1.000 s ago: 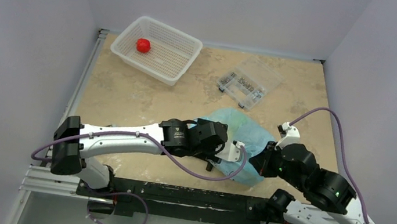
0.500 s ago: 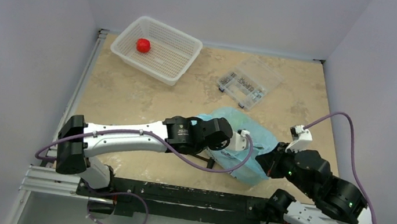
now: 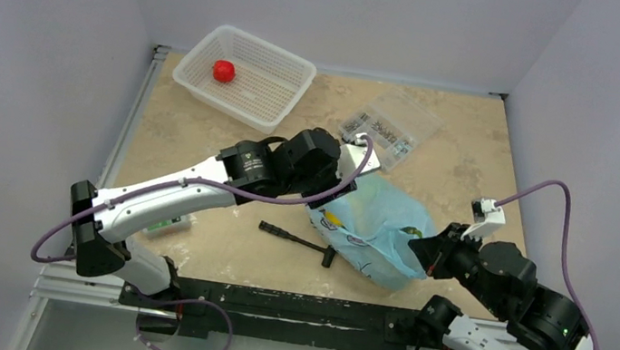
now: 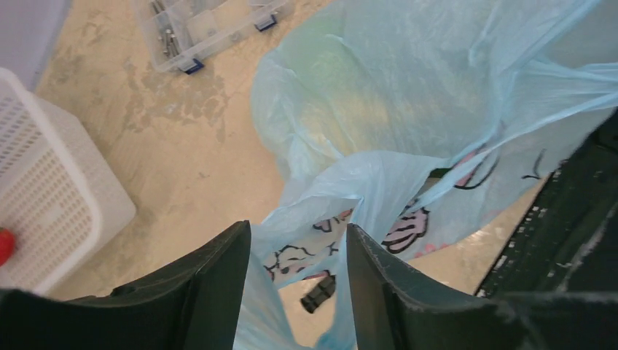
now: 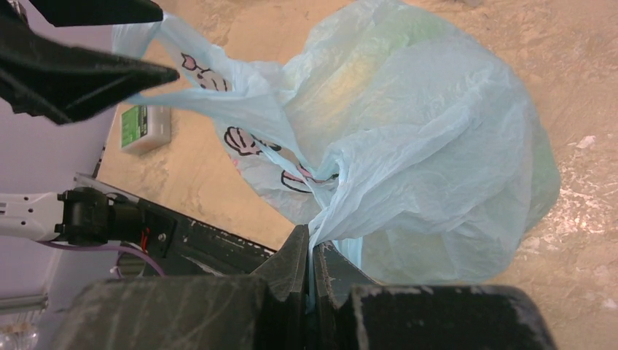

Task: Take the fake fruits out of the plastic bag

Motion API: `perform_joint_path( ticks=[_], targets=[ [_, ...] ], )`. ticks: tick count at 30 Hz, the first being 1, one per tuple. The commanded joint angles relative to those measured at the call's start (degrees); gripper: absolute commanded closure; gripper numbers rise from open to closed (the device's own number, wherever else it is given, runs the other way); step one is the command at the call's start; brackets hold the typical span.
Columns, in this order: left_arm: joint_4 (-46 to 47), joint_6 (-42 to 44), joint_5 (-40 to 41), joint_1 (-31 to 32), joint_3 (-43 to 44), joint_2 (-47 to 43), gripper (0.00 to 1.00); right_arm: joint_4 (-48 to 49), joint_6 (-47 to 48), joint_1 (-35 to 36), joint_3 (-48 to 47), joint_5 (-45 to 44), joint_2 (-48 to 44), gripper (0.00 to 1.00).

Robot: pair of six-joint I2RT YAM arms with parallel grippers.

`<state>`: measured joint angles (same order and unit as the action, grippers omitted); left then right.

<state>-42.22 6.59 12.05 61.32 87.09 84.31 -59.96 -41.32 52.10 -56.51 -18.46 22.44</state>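
Note:
The light-blue plastic bag hangs stretched between my two grippers. My right gripper is shut on a bunched edge of the bag at its near right side. My left gripper stands at the bag's far left. Its jaws are apart, with printed bag film draped between them. No fruit is between them. Yellow-green shapes show faintly through the film. A red fruit lies in the white mesh basket.
A clear compartment box of metal parts sits behind the bag. A black tool lies on the table left of the bag. A small green-and-white box lies near the front left. The table's black front rail is close in front of the bag.
My left gripper has risen and moved slightly back, drawing the bag's edge up with it. My right gripper has risen a little.

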Motion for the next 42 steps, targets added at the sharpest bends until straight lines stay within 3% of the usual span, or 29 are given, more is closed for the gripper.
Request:
perform_joint_path(
  ticks=[1, 5, 13, 16, 19, 20, 23, 24, 28, 35, 39, 42],
  targets=[
    [-3.5, 0.0, -4.9, 2.1, 0.5, -1.7, 0.41, -0.2, 0.6, 0.2, -1.9, 0.0, -0.5, 1.00],
    [-2.9, 6.2, 3.8, 7.4, -0.6, -1.1, 0.30, -0.2, 0.8, 0.2, -2.2, 0.2, -0.2, 1.00],
    [-4.0, 15.4, 17.5, 12.9, -0.8, 5.4, 0.29, 0.1, 1.1, 0.2, -2.1, 0.2, 0.1, 1.00],
    [-2.7, 18.6, 26.4, 13.1, -0.9, 8.8, 0.36, -0.1, 1.0, 0.2, -2.1, 0.2, -0.2, 1.00],
    [-0.7, 21.0, 30.1, 12.9, -1.5, 10.7, 0.48, -0.1, 0.9, 0.2, -2.3, 0.1, -0.5, 1.00],
    [-0.1, 20.8, 30.3, 12.6, -1.5, 11.0, 0.55, 0.0, 0.9, 0.2, -2.4, -0.1, -0.6, 1.00],
    [0.2, 16.9, 31.7, 9.8, 1.3, 11.7, 0.97, 0.2, 0.9, 0.2, -2.5, -0.8, -1.0, 1.00],
    [-0.2, 14.2, 31.5, 8.4, 2.8, 11.5, 1.00, 0.4, 1.0, 0.2, -2.8, -1.3, -1.1, 1.00],
    [-3.4, -0.1, 19.3, -0.1, 11.0, 9.1, 1.00, 0.2, -0.6, 0.2, -5.7, -9.5, -1.0, 1.00],
    [-2.9, -26.8, -3.3, -15.5, 18.0, 6.8, 1.00, -6.3, -8.9, 0.2, -14.8, -34.1, 3.9, 1.00],
    [0.6, -32.6, -19.6, -23.6, 13.5, 5.6, 1.00, -9.7, -9.9, 0.2, -17.5, -43.0, 8.6, 1.00],
    [4.0, -32.3, -30.7, -26.2, 9.4, 5.0, 1.00, -7.8, -5.5, 0.2, -17.0, -40.1, 10.6, 1.00]
  ],
)
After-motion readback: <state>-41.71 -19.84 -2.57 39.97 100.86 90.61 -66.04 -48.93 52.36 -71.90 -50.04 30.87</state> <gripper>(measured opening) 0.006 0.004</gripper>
